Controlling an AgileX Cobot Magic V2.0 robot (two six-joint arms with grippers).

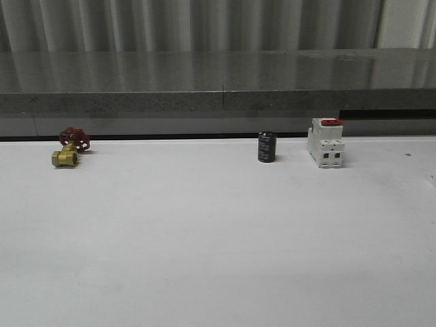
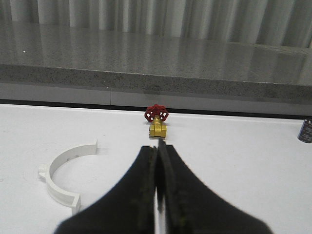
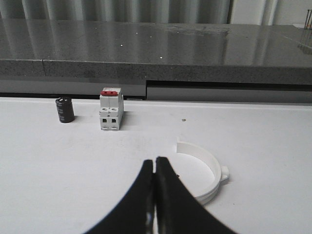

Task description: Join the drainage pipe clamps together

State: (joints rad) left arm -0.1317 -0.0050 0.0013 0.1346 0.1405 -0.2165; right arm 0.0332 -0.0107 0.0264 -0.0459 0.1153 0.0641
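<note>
One white half-ring drainage pipe clamp (image 2: 63,176) lies flat on the white table, apart from my left gripper (image 2: 157,146) and to its side. The left gripper's black fingers are pressed together with nothing between them. The other white half-ring clamp (image 3: 207,170) lies on the table beside my right gripper (image 3: 155,162), partly hidden behind one finger. That gripper is shut too and holds nothing. The two clamps lie separately.
A brass valve with a red handwheel (image 1: 70,146) (image 2: 157,122) sits at the back left of the table. A black cylinder (image 1: 266,146) (image 3: 64,110) and a white breaker with a red top (image 1: 325,142) (image 3: 110,108) stand at the back right. A grey stone ledge (image 1: 218,75) runs behind.
</note>
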